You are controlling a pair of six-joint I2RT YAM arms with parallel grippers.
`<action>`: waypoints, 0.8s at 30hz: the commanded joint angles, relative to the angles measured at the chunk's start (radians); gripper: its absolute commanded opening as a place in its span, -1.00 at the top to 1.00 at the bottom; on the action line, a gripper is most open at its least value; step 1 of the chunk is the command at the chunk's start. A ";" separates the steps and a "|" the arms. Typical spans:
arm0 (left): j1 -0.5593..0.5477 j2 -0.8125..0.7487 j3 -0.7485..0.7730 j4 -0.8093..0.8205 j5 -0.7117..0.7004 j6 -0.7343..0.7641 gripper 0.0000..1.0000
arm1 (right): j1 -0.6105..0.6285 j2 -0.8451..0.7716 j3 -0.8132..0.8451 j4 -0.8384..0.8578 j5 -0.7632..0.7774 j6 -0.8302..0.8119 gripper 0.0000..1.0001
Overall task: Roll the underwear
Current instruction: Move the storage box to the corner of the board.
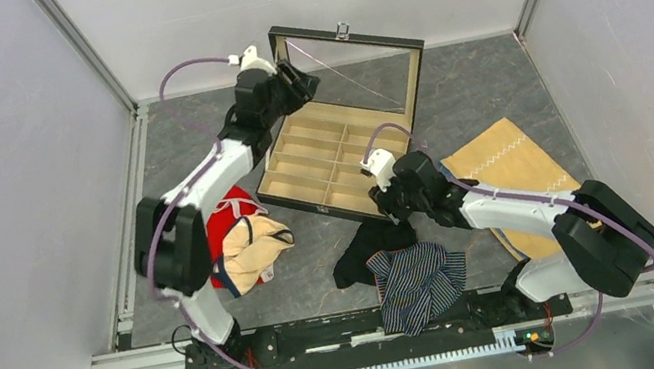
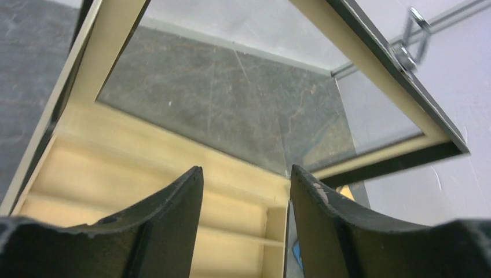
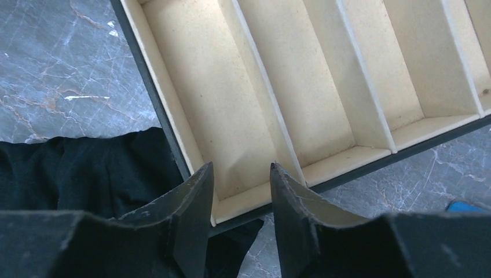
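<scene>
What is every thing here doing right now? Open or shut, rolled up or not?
Divided box: open, the slots in view empty.
Striped underwear: not rolled, lying crumpled.
Black underwear: not rolled, lying crumpled.
Left tool: open, holding nothing.
Right tool: open, holding nothing.
Tan cloth: lying flat.

- Table (image 1: 478,87): grey stone-look top with pale veins, smooth, faint sheen.
- Box (image 3: 202,87), centre of the top view: black outer wall, with a pale beige, matt, slightly fibrous lining.
- Lid pane (image 1: 355,78): clear and glossy; clasp (image 1: 343,30) of shiny metal.
- Striped underwear (image 1: 418,280) and black underwear (image 1: 369,243), lower centre: soft matt cloth, crumpled.
- Tan cloth (image 1: 512,162), right: flat fabric with white stitching.
- Fingers (image 3: 188,214) of the right gripper (image 3: 240,168): matt black, with rough, chipped edges.
</scene>
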 commanded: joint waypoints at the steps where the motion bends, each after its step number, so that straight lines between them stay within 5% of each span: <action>1: 0.002 -0.271 -0.155 -0.002 -0.061 0.023 -0.31 | 0.024 -0.034 0.089 -0.029 -0.029 -0.053 0.04; 10: 0.014 -0.711 -0.417 -0.244 -0.228 0.077 -0.51 | 0.151 0.042 0.272 -0.165 -0.112 -0.109 -0.04; 17: 0.018 -0.925 -0.500 -0.475 -0.347 0.167 -0.62 | 0.190 0.192 0.363 -0.193 -0.026 -0.128 -0.11; 24: 0.020 -1.038 -0.551 -0.537 -0.416 0.204 -0.69 | 0.192 0.297 0.431 -0.204 0.028 -0.151 -0.15</action>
